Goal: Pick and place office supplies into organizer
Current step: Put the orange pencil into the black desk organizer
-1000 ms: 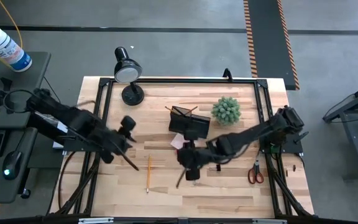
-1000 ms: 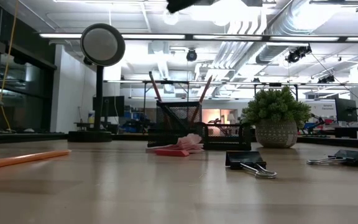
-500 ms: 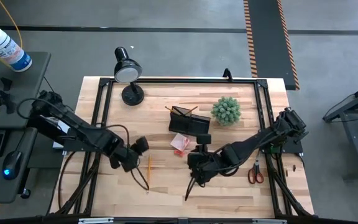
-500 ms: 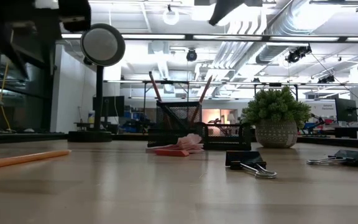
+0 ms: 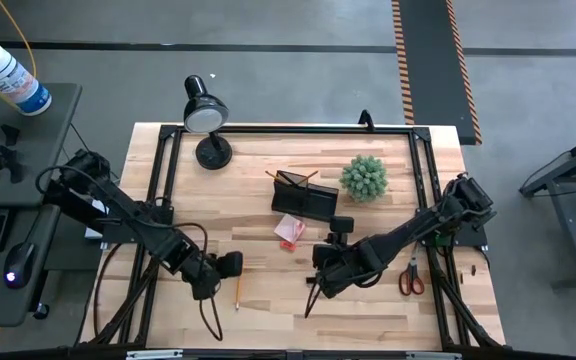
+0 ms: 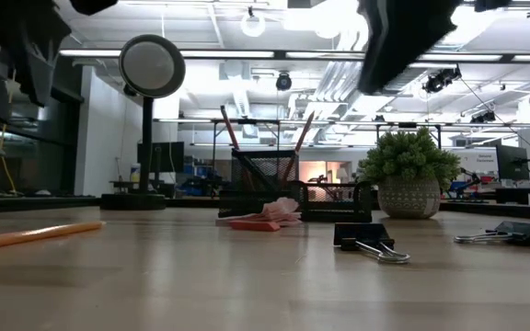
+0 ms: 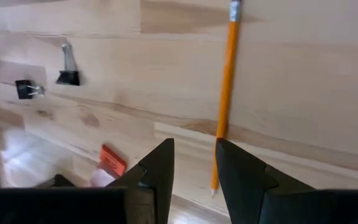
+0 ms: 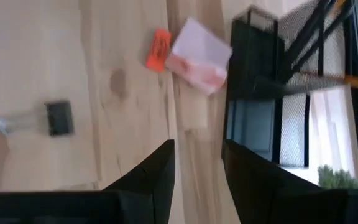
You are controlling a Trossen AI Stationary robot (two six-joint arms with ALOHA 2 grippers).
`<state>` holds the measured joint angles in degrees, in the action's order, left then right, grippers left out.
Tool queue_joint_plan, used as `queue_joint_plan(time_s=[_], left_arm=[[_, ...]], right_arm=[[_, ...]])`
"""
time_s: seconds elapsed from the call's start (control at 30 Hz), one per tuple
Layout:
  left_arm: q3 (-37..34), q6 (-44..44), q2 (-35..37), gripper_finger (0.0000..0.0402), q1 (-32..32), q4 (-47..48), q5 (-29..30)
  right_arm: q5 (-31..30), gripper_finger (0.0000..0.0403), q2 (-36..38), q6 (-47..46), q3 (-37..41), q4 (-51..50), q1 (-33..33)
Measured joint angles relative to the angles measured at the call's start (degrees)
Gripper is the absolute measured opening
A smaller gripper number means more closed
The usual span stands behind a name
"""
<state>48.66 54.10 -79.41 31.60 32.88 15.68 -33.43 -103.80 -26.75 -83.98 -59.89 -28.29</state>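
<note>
Two grippers low over table, left gripper [image 7: 193, 163] narrowly parted above pencil [image 7: 225, 93], right gripper [image 8: 197, 163] narrowly parted, empty

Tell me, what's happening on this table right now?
Two dark robot arms are sorting office supplies. The left gripper hovers open over a thin orange pencil on the wooden table. The right gripper, open and empty, hangs near the black mesh organizer, which already holds pencils. Red-handled scissors and black binder clips lie loose.
</note>
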Motion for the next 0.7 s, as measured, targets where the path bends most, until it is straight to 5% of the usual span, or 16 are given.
queue_joint_plan(time_s=[0.7], left_arm=[[0.4,13.7,-5.7,0.0106,-0.1,-4.8,1.5]], right_arm=[[-0.8,0.0129,0.4,-1.9,2.4,0.3,0.0]])
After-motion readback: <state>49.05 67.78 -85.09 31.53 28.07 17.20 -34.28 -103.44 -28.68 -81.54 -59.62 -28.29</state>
